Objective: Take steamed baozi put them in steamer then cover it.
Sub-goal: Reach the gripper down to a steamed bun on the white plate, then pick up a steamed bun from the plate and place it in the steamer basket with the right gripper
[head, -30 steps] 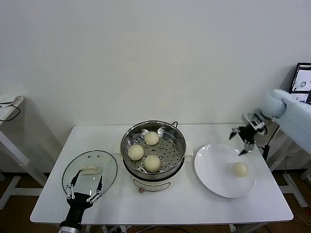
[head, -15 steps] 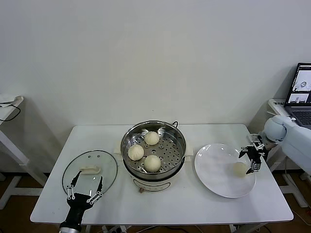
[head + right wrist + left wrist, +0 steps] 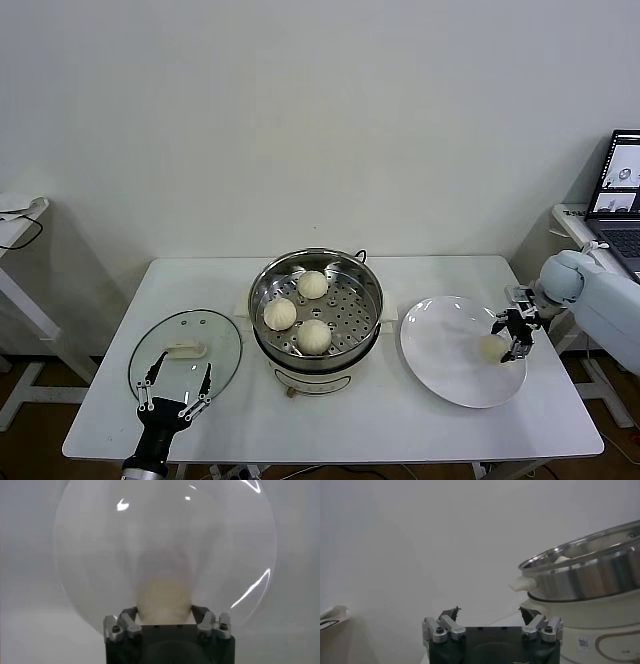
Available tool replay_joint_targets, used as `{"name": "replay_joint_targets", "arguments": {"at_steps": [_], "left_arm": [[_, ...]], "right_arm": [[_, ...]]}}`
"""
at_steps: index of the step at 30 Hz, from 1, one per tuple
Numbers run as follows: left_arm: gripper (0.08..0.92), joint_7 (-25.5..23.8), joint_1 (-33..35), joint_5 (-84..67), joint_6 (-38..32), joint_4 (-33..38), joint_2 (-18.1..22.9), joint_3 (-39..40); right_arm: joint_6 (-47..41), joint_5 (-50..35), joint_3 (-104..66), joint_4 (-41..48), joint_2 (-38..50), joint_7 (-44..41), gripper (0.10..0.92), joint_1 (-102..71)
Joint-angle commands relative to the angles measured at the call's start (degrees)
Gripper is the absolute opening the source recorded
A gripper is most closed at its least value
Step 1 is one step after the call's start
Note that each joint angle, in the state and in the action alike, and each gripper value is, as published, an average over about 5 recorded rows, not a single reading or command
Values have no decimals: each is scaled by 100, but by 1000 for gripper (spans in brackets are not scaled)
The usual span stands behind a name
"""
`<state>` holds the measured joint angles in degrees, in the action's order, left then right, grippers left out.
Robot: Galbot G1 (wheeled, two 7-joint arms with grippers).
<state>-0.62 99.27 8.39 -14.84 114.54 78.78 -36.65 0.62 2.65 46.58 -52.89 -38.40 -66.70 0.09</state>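
Three steamed baozi [image 3: 313, 284] lie inside the shiny steamer [image 3: 370, 290] at the table's middle. One more baozi [image 3: 491, 347] rests on the white plate [image 3: 440, 350] to the right. My right gripper [image 3: 512, 335] is down on that plate and closing on the baozi [image 3: 164, 597], a finger on each side of it [image 3: 164, 611]. The glass cover [image 3: 215, 335] with its cream handle lies flat at the front left. My left gripper [image 3: 178, 385] hovers open over the cover's near edge and holds nothing [image 3: 490, 612].
A laptop [image 3: 622, 185] stands on a side stand past the table's right edge. Another stand with a cable [image 3: 20, 225] is at the far left. The steamer's steel wall [image 3: 590, 575] rises close by in the left wrist view.
My right arm came down from above the table's back right to the plate, and its fingers have begun to close around the baozi there. The left arm has stayed still.
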Motion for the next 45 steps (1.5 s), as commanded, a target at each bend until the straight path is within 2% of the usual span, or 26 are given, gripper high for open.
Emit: {"name": "replay_joint_targets", "arguments": {"at_steps": [1, 7, 13, 18, 23, 32, 45], "left_arm": [[823, -3, -1, 1, 10, 8, -6, 5], [823, -3, -26, 0, 5, 13, -26, 31], [823, -8, -40, 1, -3, 30, -55, 46], [823, 21, -43, 35, 63, 54, -80, 58], [823, 23, -42, 78, 91, 74, -111, 69], [823, 35, -53, 55, 14, 39, -100, 76], [823, 49, -37, 27, -16, 71, -96, 25]], "right_arm": [[-23, 19, -32, -45, -4, 1, 654, 73], [-12, -269, 717, -371, -58, -684, 639, 1529], [-330, -1464, 2228, -1043, -672, -1573, 632, 3604], [-735, -2479, 2888, -1638, -1490, -1403, 629, 4522], [-1020, -3025, 3078, -1817, -2380, -1074, 628, 4824], [-1278, -3035, 3554, -1804, -3298, -652, 628, 4619], [-1407, -2689, 3858, -1679, -3363, -202, 625, 4000]]}}
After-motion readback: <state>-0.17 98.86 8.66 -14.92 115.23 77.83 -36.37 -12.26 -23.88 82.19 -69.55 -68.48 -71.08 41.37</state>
